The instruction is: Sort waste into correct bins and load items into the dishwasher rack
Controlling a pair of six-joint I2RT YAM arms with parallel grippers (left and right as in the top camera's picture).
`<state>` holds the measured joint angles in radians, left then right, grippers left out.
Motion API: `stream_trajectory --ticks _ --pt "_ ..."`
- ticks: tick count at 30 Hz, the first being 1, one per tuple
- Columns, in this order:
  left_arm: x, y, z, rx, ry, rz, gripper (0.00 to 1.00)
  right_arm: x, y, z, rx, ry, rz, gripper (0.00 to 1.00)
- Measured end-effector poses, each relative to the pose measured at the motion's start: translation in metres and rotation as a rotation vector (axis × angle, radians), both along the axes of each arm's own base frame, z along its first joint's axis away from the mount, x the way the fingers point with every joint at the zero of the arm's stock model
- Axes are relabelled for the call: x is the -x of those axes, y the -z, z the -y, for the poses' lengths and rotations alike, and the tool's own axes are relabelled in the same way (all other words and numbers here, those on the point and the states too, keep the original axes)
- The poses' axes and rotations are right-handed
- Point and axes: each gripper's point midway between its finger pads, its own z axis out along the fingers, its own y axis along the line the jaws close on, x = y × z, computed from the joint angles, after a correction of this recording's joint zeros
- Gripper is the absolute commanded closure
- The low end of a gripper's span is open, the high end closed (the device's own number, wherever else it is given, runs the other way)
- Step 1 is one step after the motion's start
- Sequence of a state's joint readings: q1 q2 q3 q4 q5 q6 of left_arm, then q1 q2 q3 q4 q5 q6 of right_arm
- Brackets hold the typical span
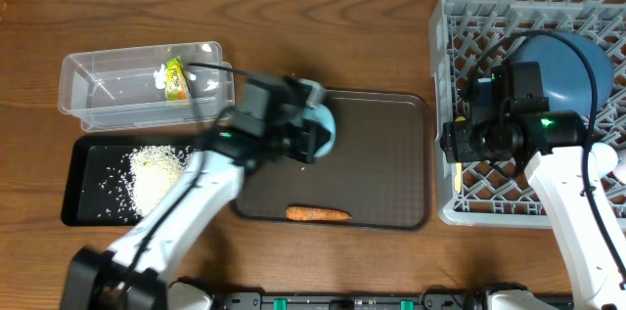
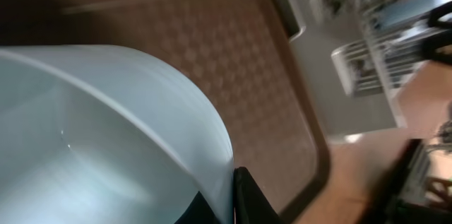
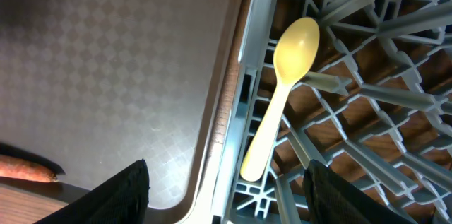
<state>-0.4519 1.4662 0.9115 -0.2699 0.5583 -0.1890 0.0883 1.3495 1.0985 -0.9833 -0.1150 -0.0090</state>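
My left gripper (image 1: 313, 139) is pinched tight on the light blue cup (image 2: 106, 146) wall, over the brown tray (image 1: 381, 163), likely for setting down there. My right gripper (image 3: 236, 189) is spread and empty. The yellow spoon (image 3: 282, 90) lies in the dishwasher rack (image 1: 445, 56) beneath. The carrot (image 1: 318, 214) sits unsorted on the tray.

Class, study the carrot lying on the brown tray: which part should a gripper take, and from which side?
Take the carrot around its middle, coming straight down from above. It lies flat, lengthwise along the front rim of the brown tray, so a hold across its narrow width should close cleanly, while the rim probably hinders a sideways approach.
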Motion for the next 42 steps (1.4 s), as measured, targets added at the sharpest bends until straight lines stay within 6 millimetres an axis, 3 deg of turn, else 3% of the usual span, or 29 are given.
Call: stream_trajectory --ticks 5,9,13,16,19,22,26,30,36,39,42 --pt "0.006 0.039 0.031 -0.078 0.023 -0.025 0.92 0.0 0.0 0.0 0.0 0.001 0.0 0.31" --pt "0.011 0.058 0.048 -0.1 0.048 -0.029 0.86 0.001 0.0 0.0 0.0 0.001 -0.003 0.31" --pt "0.009 0.06 0.052 -0.099 0.043 -0.016 0.83 0.001 0.0 0.0 0.0 0.001 -0.004 0.3" --pt "0.007 0.059 0.052 -0.097 0.04 -0.01 0.71 0.001 0.0 0.0 0.0 0.001 -0.004 0.29" --pt "0.007 0.057 0.052 -0.096 0.038 -0.006 0.62 0.001 0.0 0.0 -0.003 0.006 -0.004 0.14" --pt "0.007 0.047 0.047 -0.091 0.025 0.002 0.59 0.0 -0.001 -0.005 -0.028 -0.004 0.0 0.11" --pt "0.008 0.017 0.017 -0.095 -0.035 -0.002 0.55 -0.008 -0.007 -0.02 -0.109 -0.036 0.036 0.15" --pt "0.014 -0.011 -0.045 -0.131 -0.18 -0.049 0.51 -0.018 -0.016 -0.042 -0.174 -0.09 0.094 0.17" --pt "0.041 -0.009 -0.135 -0.272 -0.419 -0.199 0.46 -0.028 -0.02 -0.086 -0.229 -0.19 0.15 0.28" --pt "0.046 -0.008 -0.161 -0.303 -0.501 -0.236 0.46 -0.036 -0.009 -0.103 -0.236 -0.197 0.14 0.31" --pt "0.048 -0.006 -0.174 -0.319 -0.546 -0.258 0.45 -0.044 0.011 -0.116 -0.231 -0.181 0.108 0.36"
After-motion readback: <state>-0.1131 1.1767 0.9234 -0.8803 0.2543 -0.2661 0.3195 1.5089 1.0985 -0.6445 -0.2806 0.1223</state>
